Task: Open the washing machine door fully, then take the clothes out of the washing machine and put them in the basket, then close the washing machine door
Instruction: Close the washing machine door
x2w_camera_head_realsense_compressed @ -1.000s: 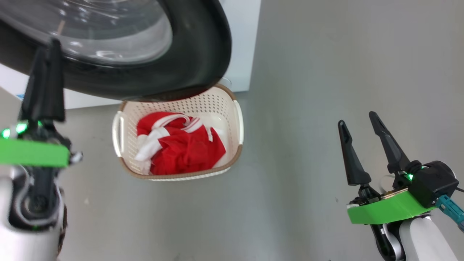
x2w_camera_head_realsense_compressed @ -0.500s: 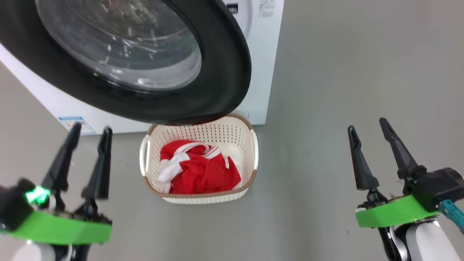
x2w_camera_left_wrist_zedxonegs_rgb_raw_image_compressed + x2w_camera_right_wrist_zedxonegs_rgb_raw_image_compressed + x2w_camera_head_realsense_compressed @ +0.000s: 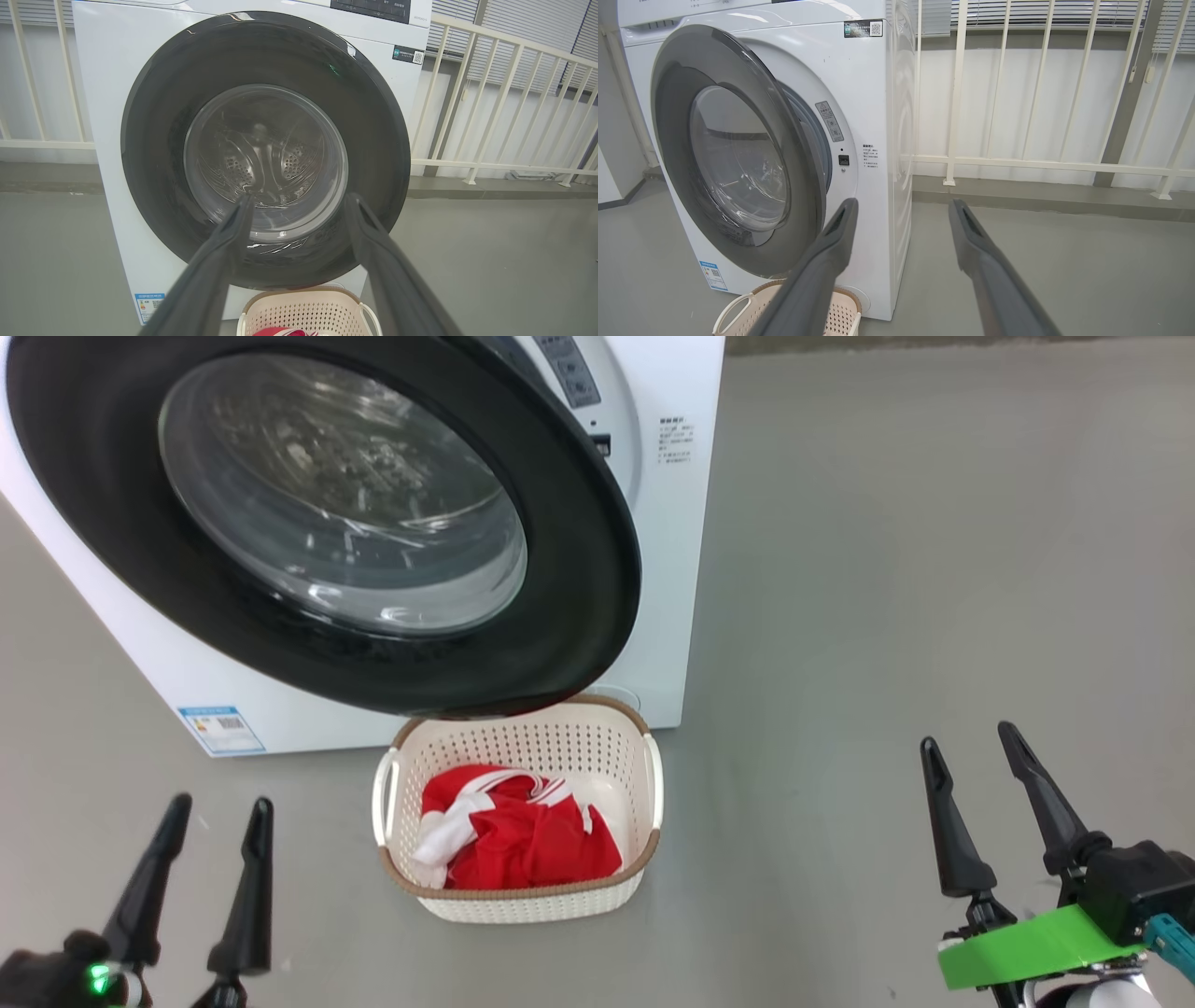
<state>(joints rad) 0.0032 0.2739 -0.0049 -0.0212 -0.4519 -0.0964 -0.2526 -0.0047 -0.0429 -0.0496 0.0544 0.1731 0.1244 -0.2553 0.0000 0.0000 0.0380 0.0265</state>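
The washing machine [image 3: 677,569] is white, and the washing machine door [image 3: 579,551], with its glossy black rim and clear porthole, stands open with its right edge off the front. In front of it on the floor is the cream basket [image 3: 523,894] with the red and white clothes [image 3: 523,840] inside. My left gripper [image 3: 222,800] is open and empty at the lower left, facing the door [image 3: 373,140]. My right gripper [image 3: 966,735] is open and empty at the lower right. In the right wrist view, the right gripper [image 3: 902,203] points past the machine's right corner [image 3: 873,116].
A white railing [image 3: 957,93] with blinds behind it runs along the wall to the right of the machine. Grey floor [image 3: 887,616] spreads wide to the right of the basket. A small blue label [image 3: 220,728] sits low on the machine's front.
The head camera has tilted up, showing more of the machine. My left gripper has moved from beside the door rim to the lower left. The right gripper stays open.
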